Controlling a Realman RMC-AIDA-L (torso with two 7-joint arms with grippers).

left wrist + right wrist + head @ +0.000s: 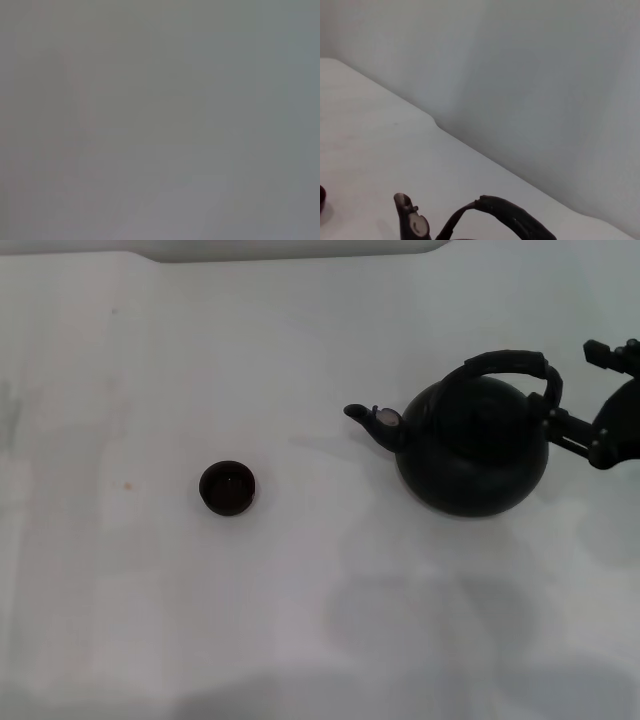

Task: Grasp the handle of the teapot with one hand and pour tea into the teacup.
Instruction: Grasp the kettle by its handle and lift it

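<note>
The matte black teapot [472,455] stands on the white table [300,620] at the right, its spout [375,422] pointing left toward the teacup. Its arched black handle [505,364] spans the top. The small dark teacup [228,487] sits upright left of centre, well apart from the pot. My right gripper [585,390] comes in from the right edge, open, with one finger above and one below the handle's right end and nothing gripped. The right wrist view shows the spout [411,221], the handle [512,216] and a sliver of the teacup [321,199]. My left gripper is out of view.
The far edge of the table [300,252] runs along the top of the head view, with a wall [545,75] behind it. The left wrist view shows only a blank grey surface. Bare tabletop lies between teapot and teacup.
</note>
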